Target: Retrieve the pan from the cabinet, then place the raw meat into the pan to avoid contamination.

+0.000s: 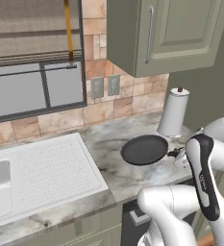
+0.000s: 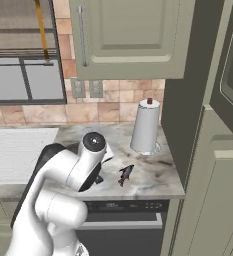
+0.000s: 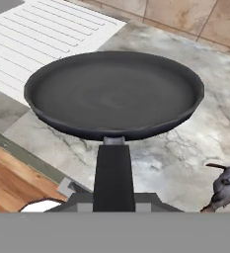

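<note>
Pan out on the bench, held by its handle; fish not in it.

One pan [image 3: 114,94], one raw fish [image 2: 125,174], one paper-towel roll [image 2: 145,126], one sink drainboard [image 1: 46,168]. Pincer [image 3: 114,200] is narrowed onto the pan's handle [image 3: 113,175], fingertips mostly hidden, so the contact is probably a grip. Pan sits level over the marble bench [image 1: 108,139], between drainboard and roll; fish lies just beside the handle. Arm [image 1: 202,178] folded low, elbow up, forearm angled down.

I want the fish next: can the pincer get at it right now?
Probably not yet: the pincer is shut on the pan by its handle, above the counter. The fish lies in the open beside it, nothing covering it, so setting the pan down first should free the way.
</note>
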Controlling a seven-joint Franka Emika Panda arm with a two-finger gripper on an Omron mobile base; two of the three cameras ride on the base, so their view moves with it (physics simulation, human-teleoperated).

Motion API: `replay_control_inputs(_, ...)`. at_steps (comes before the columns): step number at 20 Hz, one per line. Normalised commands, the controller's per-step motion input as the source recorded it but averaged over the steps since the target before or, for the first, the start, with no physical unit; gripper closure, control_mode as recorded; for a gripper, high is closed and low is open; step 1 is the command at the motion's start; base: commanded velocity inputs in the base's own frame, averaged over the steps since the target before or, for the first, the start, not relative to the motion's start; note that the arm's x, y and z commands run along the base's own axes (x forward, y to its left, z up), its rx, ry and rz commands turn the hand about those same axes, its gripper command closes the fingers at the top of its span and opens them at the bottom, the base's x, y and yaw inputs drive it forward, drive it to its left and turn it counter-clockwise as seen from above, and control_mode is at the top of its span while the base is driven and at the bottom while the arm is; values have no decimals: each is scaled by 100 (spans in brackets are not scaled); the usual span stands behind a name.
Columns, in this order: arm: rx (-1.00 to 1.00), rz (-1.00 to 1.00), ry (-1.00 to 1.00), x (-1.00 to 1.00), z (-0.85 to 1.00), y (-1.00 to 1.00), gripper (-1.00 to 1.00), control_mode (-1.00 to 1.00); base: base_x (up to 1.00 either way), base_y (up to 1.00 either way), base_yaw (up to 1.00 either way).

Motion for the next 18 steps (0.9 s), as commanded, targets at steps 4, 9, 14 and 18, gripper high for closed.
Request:
replay_control_inputs(4, 0, 0, -3, 38, -40, 0, 100, -100, 0, 0, 0)
replay_control_inputs(9, 0, 0, -2, 36, -39, 1, 100, -100, 0, 0, 0)
replay_control_inputs(14, 0, 0, -1, 35, -37, 1, 100, -100, 0, 0, 0)
replay_control_inputs(18, 0, 0, -1, 35, -36, 1, 100, -100, 0, 0, 0)
